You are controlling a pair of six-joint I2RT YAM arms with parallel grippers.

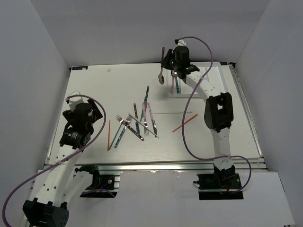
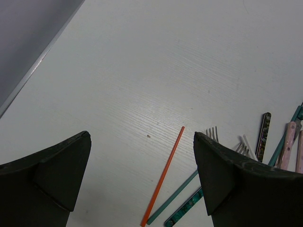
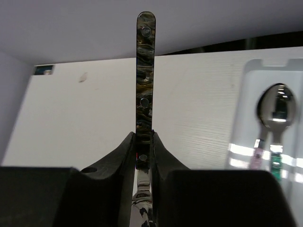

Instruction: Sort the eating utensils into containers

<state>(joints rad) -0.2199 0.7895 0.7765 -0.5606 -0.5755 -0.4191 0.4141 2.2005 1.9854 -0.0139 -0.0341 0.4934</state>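
Observation:
My right gripper [image 1: 169, 65] is shut on a spoon [image 1: 162, 75] with a dark marbled handle and holds it in the air beside the left end of the white tray [image 1: 218, 71]. In the right wrist view the handle [image 3: 145, 71] sticks up from between the closed fingers of the gripper [image 3: 144, 137]. The tray [image 3: 246, 94] holds two spoons [image 3: 277, 111]. Several forks, knives and chopsticks lie in a loose pile [image 1: 137, 120] mid-table. My left gripper [image 1: 84, 113] is open and empty above the table. In its wrist view the gripper [image 2: 142, 137] is over an orange chopstick [image 2: 163, 175].
A teal chopstick [image 2: 173, 203] and a fork with a teal marbled handle [image 2: 184, 210] lie beside the orange one. A second orange chopstick [image 1: 184, 122] lies apart on the right. Grey walls enclose the table on three sides.

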